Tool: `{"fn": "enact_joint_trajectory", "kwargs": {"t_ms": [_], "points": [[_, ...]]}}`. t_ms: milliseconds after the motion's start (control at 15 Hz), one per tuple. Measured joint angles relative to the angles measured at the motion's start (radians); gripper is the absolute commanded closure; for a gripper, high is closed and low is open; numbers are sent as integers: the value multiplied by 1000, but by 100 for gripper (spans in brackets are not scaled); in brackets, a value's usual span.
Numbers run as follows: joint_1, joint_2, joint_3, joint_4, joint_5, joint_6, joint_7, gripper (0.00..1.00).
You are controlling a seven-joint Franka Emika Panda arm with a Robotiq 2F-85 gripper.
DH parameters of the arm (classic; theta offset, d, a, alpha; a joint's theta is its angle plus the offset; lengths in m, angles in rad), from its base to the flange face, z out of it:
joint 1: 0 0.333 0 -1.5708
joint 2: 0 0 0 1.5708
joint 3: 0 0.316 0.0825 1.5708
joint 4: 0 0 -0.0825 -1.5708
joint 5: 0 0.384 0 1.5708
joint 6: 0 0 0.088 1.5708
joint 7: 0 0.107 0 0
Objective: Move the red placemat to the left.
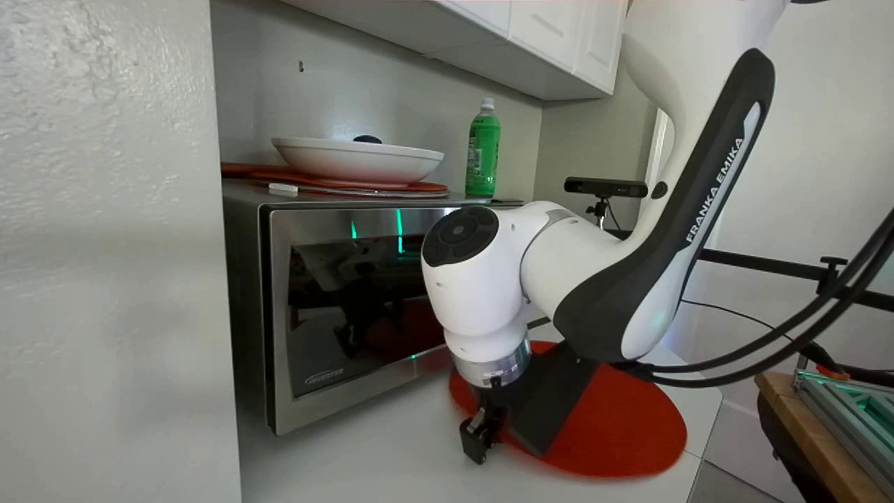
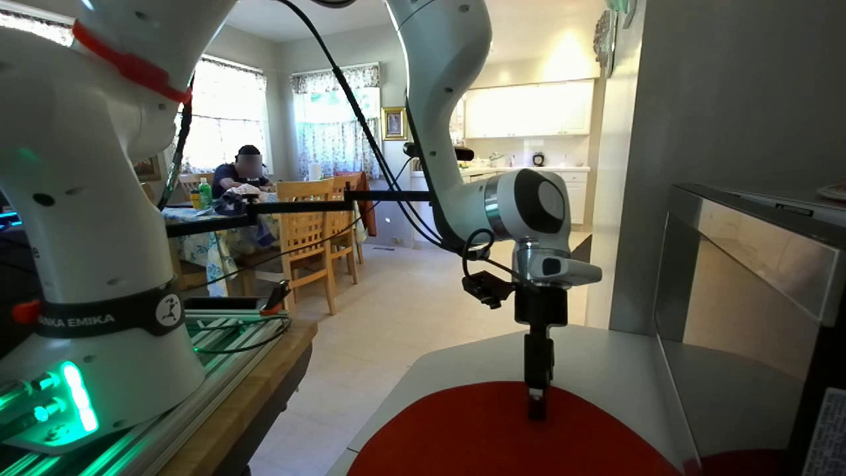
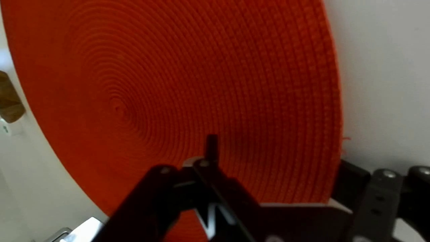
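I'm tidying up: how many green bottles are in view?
2. One green bottle stands on the microwave, beside the white bowl; a second green bottle is on the cloth-covered table where a person sits. Others may be hidden, for instance behind the arm.

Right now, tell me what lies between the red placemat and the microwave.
In an exterior view, a strip of white tabletop lies between the red placemat and the microwave, narrowing toward the bottom of the picture.
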Motion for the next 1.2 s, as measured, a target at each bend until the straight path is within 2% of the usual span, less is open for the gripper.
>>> {"fn": "enact_joint_trajectory", "kwargs": {"t_ms": [67, 200, 333, 800, 1200], "points": [[0, 0, 0, 1, 0, 0, 0, 70], [0, 0, 0, 4, 0, 0, 0, 88], [1, -2, 0, 13, 0, 0, 0, 100], [18, -33, 2, 42, 0, 0, 0, 99], [40, -59, 33, 46, 0, 9, -1, 99]]}}
